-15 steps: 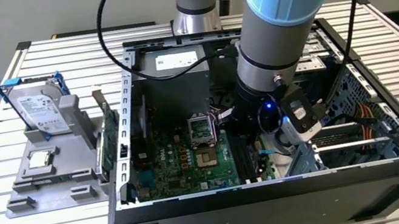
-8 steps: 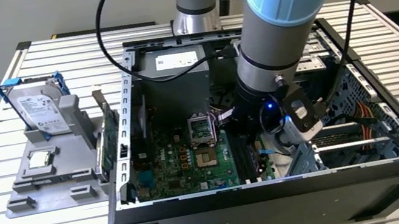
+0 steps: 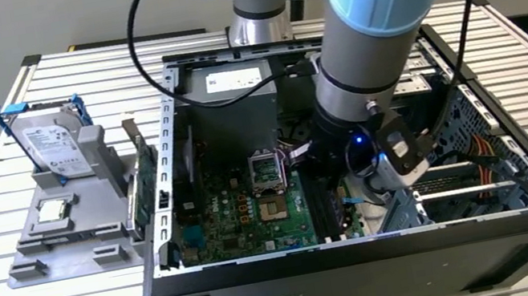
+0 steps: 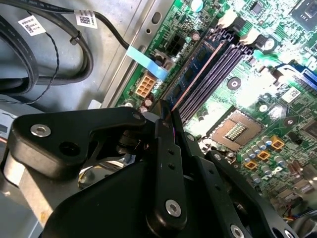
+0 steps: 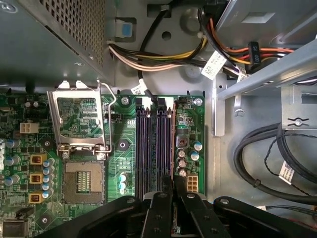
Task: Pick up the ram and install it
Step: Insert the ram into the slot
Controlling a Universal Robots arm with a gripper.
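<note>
The ram point(image 4: 197, 62) is a thin dark-blue stick with black chips. It stands on edge in the slot nearest the motherboard's edge, beside the empty dark slots point(image 5: 148, 148). In the first wrist view the ram point(image 5: 172, 144) shows edge-on as a thin line. My black gripper point(image 4: 166, 113) is shut on the ram's near end, and its fingertips point(image 5: 163, 187) pinch the stick from both sides. In the exterior view the arm point(image 3: 368, 56) reaches down into the open computer case over the motherboard point(image 3: 242, 209).
An open CPU socket point(image 5: 81, 181) with its raised lid point(image 5: 79, 119) lies beside the slots. Black cable bundles point(image 5: 267, 163) and coloured power wires point(image 5: 163, 54) crowd the case wall. Outside the case, a grey fixture holds a hard drive point(image 3: 58, 148) and a green card point(image 3: 149, 193).
</note>
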